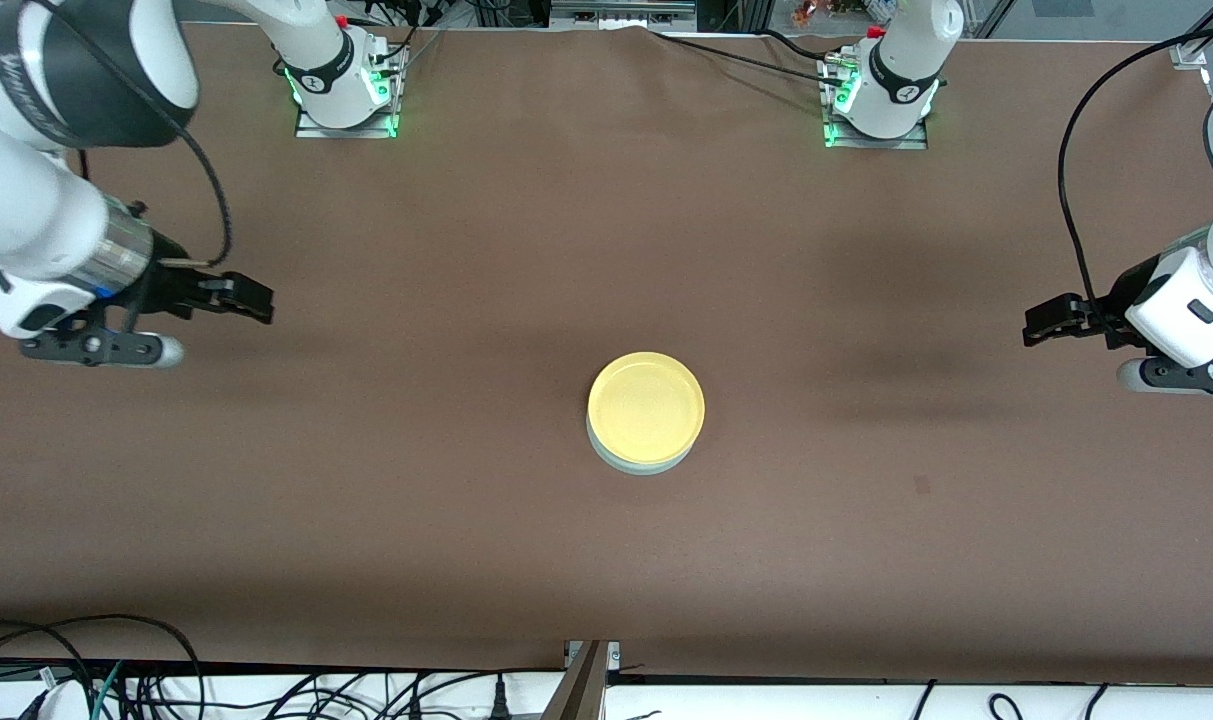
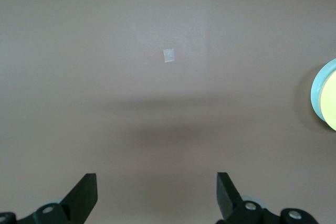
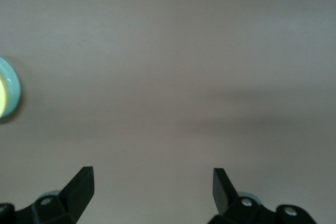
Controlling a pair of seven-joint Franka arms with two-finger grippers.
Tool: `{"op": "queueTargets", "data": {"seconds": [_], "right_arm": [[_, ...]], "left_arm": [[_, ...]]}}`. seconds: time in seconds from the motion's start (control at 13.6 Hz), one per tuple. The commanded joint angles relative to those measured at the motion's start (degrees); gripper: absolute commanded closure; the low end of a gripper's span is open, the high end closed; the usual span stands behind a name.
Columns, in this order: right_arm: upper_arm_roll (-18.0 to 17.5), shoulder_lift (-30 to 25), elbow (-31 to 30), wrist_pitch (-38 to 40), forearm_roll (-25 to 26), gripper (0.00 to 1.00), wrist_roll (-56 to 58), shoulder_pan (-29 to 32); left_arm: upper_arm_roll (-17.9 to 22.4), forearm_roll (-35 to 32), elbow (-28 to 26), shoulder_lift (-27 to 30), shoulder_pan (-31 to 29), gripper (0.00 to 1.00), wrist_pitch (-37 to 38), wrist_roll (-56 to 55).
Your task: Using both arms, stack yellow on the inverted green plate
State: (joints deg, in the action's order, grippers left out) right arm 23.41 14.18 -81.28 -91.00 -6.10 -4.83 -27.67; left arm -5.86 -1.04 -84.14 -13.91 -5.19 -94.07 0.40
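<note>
The yellow plate [image 1: 646, 406] lies right side up on the green plate [image 1: 630, 465] at the table's middle. Only a thin mint rim of the green plate shows under it. My right gripper [image 1: 258, 301] is open and empty over bare table toward the right arm's end, well apart from the stack. My left gripper [image 1: 1036, 327] is open and empty over bare table toward the left arm's end. The left wrist view shows its open gripper [image 2: 156, 182] and the edges of the yellow plate [image 2: 332, 103] and green plate [image 2: 316, 90]. The right wrist view shows its open gripper [image 3: 152, 179] and the green plate's rim [image 3: 14, 90].
Brown cloth covers the table [image 1: 466, 520]. A small pale tape mark [image 1: 922, 486] lies on it between the stack and the left gripper; it also shows in the left wrist view [image 2: 168, 55]. Cables run along the table's edge nearest the front camera.
</note>
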Motion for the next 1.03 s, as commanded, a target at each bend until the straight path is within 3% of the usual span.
{"op": "queueTargets", "data": {"seconds": [0.0,0.15,0.29,0.44,0.96], "right_arm": [[-9.5,-5.3,-3.2,1.3,3.8,0.00,5.3,10.9],[-18.1,-9.4,-8.2,0.4,9.5,0.00,4.6,17.6],[-22.7,-13.3,-14.7,-5.6,9.9,0.00,4.6,23.8],[-23.0,-16.2,-20.2,-11.1,9.4,0.00,5.3,25.9],[-26.1,-15.8,-19.6,-9.8,7.5,0.00,5.8,30.9]], "left_arm": [[-0.1,1.3,1.9,-0.8,-0.4,0.00,1.3,0.4],[-0.1,1.3,1.9,-0.8,-0.4,0.00,1.3,0.4],[-0.1,1.3,1.9,-0.8,-0.4,0.00,1.3,0.4],[-0.1,1.3,1.9,-0.8,-0.4,0.00,1.3,0.4],[-0.1,1.3,1.9,-0.8,-0.4,0.00,1.3,0.5]]}}
